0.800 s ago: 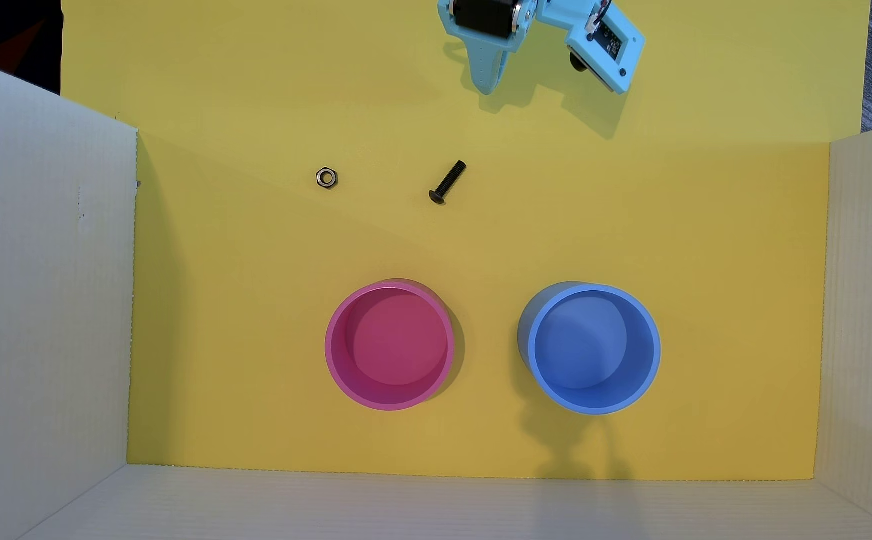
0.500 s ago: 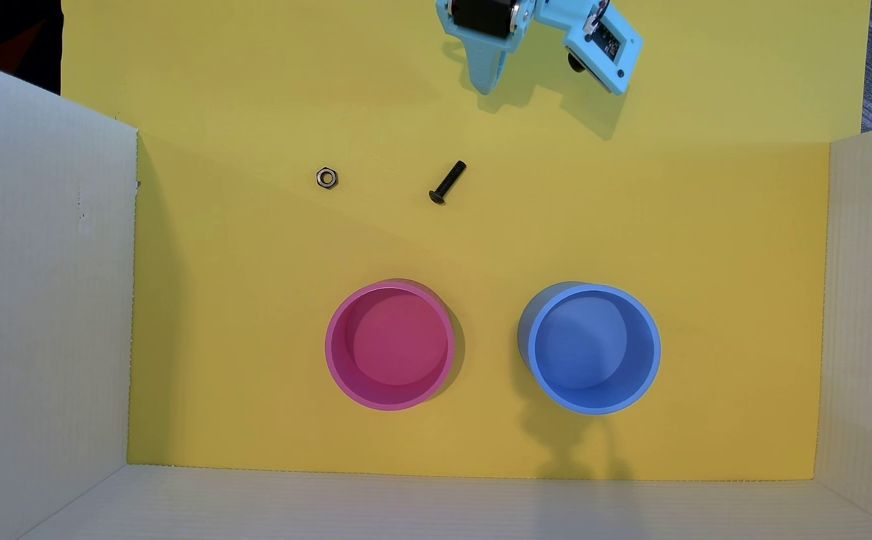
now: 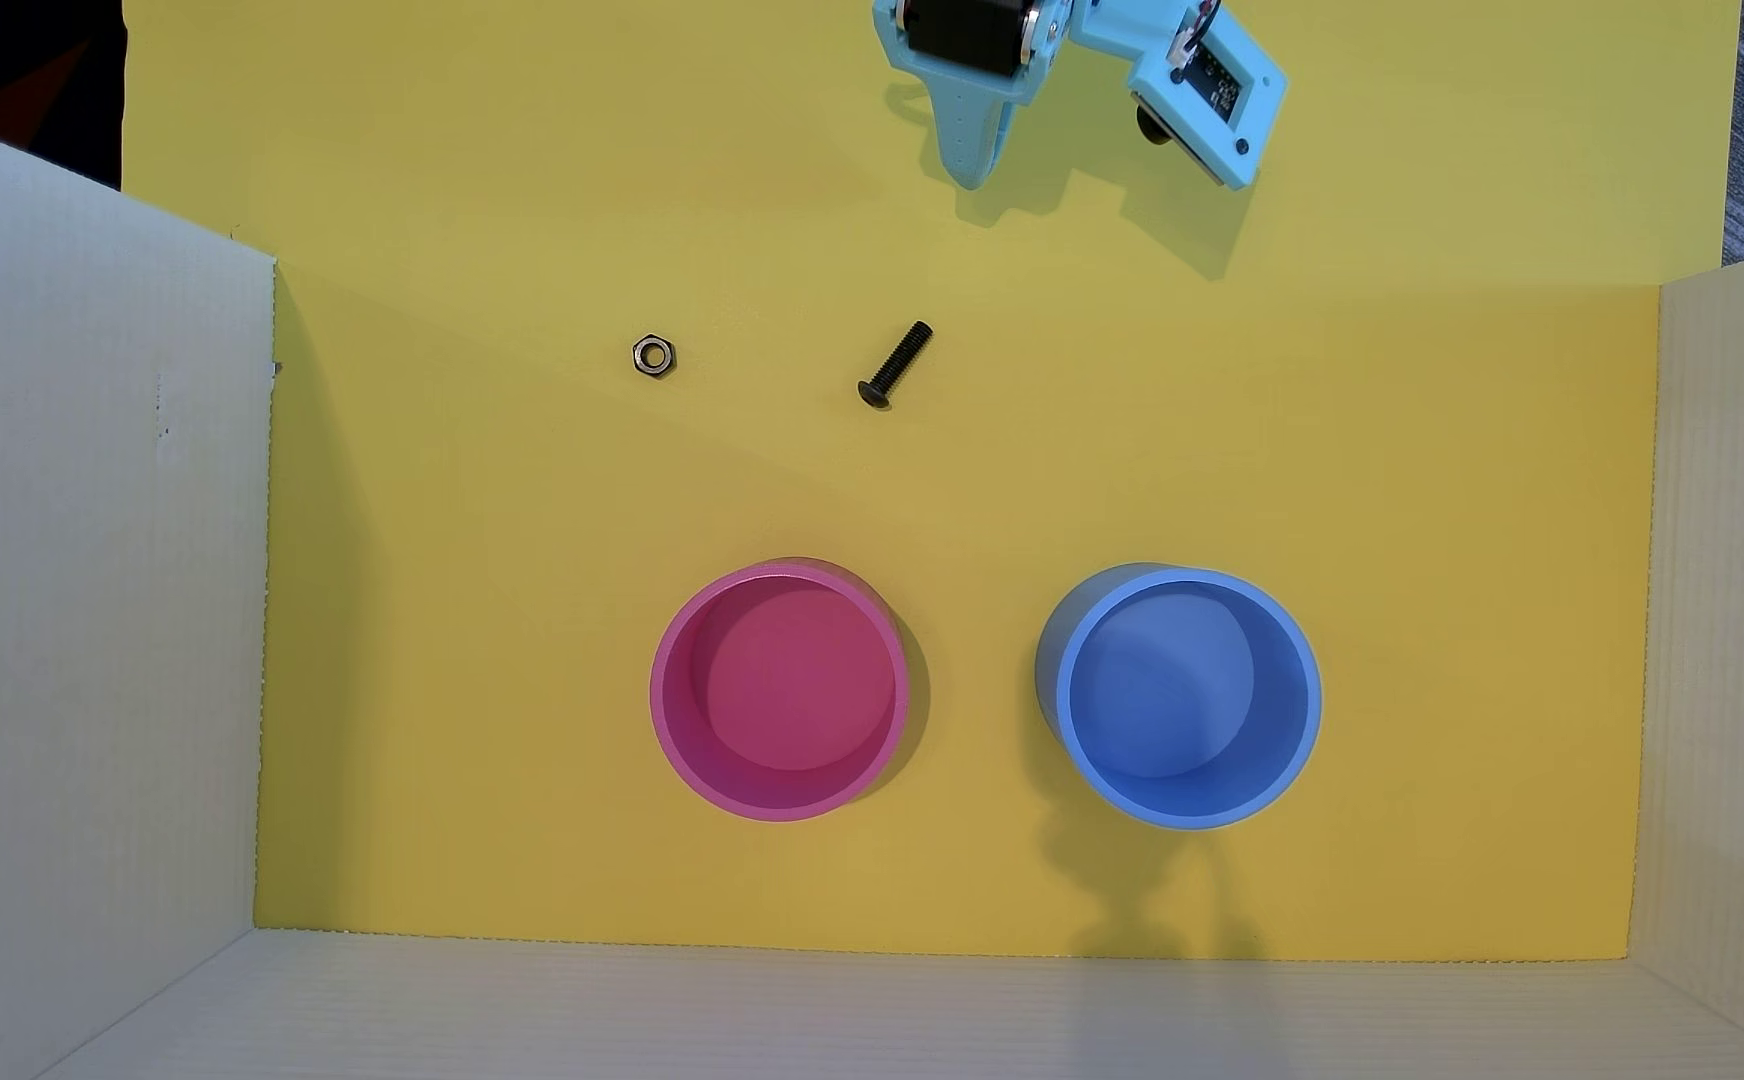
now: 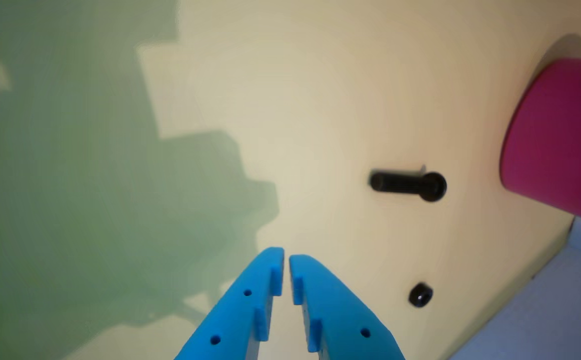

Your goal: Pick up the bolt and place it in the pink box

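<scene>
The black bolt lies flat on the yellow mat, head pointing toward the pink box, which stands upright and empty below it in the overhead view. In the wrist view the bolt lies ahead and right of my light-blue gripper, and the pink box's wall shows at the right edge. My gripper is at the top of the overhead view, up and right of the bolt, well apart from it. Its fingertips are nearly touching, with nothing between them.
A small hex nut lies left of the bolt; it also shows in the wrist view. A blue round container stands right of the pink box. White cardboard walls enclose the mat on the left, right and bottom.
</scene>
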